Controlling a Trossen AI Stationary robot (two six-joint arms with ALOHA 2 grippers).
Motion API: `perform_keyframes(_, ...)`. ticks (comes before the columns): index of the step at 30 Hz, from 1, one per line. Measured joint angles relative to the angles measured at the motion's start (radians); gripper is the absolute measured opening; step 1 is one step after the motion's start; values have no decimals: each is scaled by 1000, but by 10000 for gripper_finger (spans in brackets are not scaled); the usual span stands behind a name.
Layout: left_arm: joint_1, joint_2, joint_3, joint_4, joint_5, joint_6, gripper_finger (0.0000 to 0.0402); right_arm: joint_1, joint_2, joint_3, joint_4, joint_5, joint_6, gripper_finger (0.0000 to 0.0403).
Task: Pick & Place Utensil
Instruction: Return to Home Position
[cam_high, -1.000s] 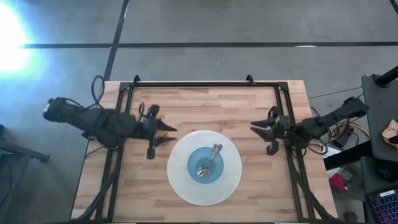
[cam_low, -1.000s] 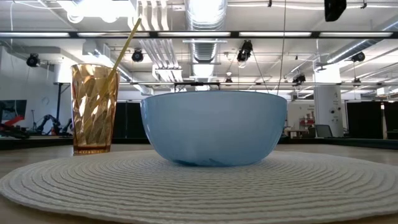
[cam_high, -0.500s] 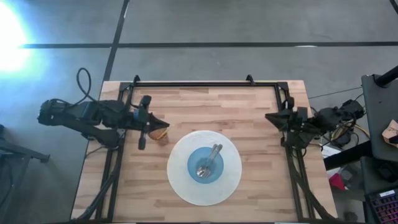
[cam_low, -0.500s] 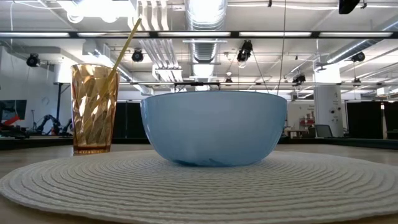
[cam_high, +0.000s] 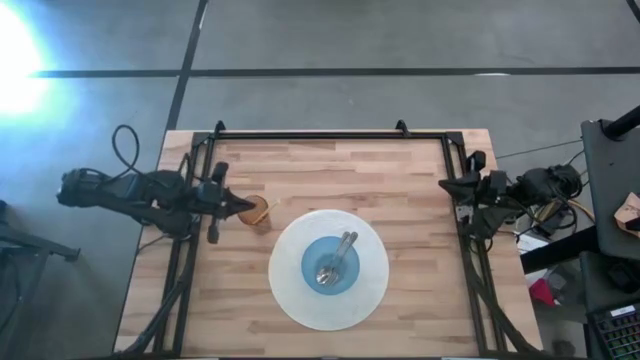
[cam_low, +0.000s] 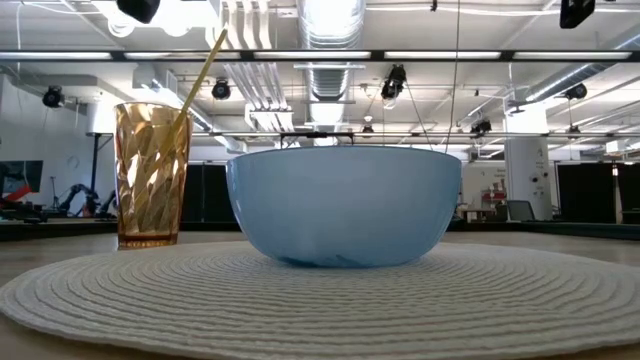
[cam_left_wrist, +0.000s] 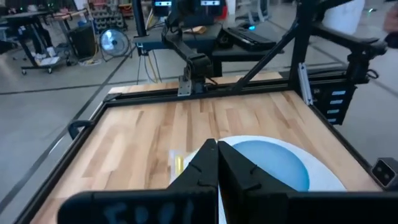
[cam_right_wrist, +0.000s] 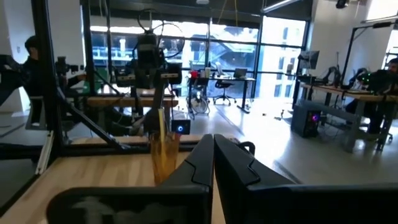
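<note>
Left gripper (cam_left_wrist: 216, 144) sits over the left edge of the table (cam_high: 400, 170), fingers pressed together on nothing. Its arm is held high and nearly level, pointing in toward the centre. The amber cup (cam_high: 258, 212) stands just ahead of its tips; you can't tell from above if there's a gap. The yellow straw (cam_low: 203, 68) leans out over the cup's rim. That's the relation to watch: the cup is straight in front of this gripper, so I'd judge the retreat wants a straight pull back along the arm's own line, no sideways swing. Next over, the blue bowl (cam_high: 330, 265) sits mid-placemat (cam_high: 372, 300), with the two utensils (cam_high: 337, 258) lying in it side by side, long axes diagonal. The left arm is nearer all of it. Right gripper (cam_right_wrist: 213, 140) is folded in at the right edge, well apart from the bowl, fingers closed and empty.
</note>
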Motion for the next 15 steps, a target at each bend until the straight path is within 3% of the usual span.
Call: perform_keyframes(15,0,-337,-321,163,129,9,0,0,-67,-90,-83,-3,48,8)
